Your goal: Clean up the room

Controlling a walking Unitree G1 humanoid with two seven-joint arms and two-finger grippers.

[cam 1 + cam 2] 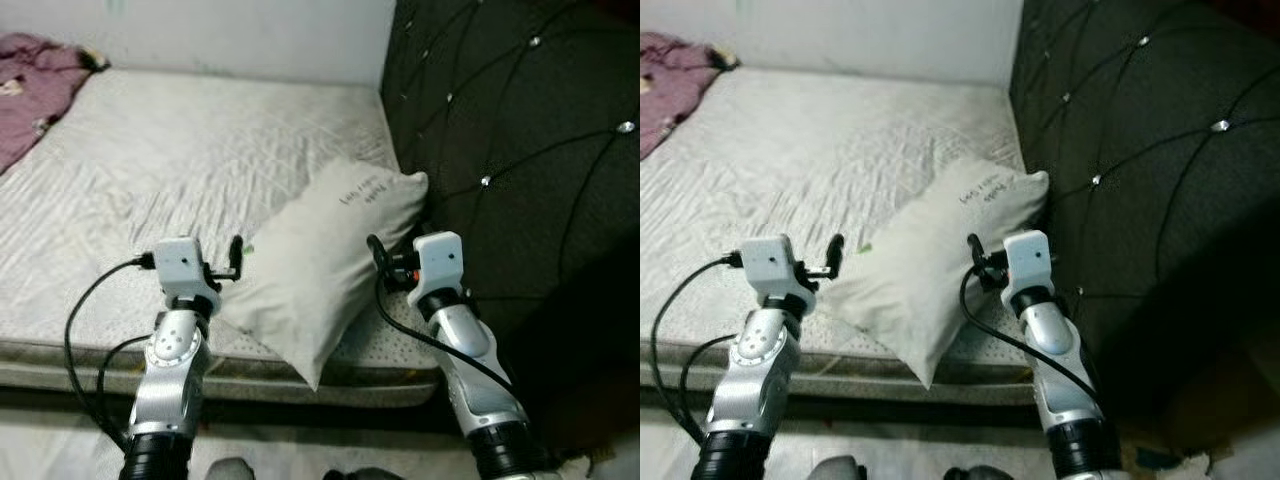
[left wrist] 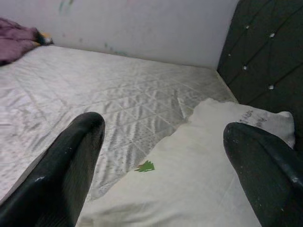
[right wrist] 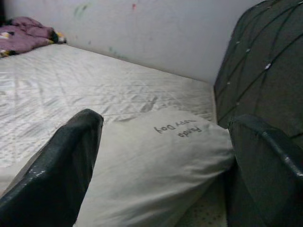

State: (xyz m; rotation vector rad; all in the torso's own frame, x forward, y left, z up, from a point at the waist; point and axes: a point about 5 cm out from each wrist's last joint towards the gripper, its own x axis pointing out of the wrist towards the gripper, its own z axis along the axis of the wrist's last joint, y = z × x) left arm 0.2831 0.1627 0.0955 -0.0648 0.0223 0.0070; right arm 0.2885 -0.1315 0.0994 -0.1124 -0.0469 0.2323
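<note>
A white pillow [image 1: 322,255] with dark lettering lies slanted on the bare mattress [image 1: 190,150]. Its far end leans on the headboard and its near corner hangs over the front edge. My left gripper [image 1: 232,262] hovers open at the pillow's left side, and a small green mark [image 2: 146,166] shows on the pillow between its fingers [image 2: 66,175]. At the pillow's right side, close to the headboard, my right gripper [image 1: 378,256] is open too. Neither gripper holds anything.
A dark tufted headboard [image 1: 520,150] stands along the right of the bed. A purple garment [image 1: 30,85] lies crumpled at the mattress's far left corner. A pale wall [image 1: 250,35] runs behind the bed. Floor shows below the front edge.
</note>
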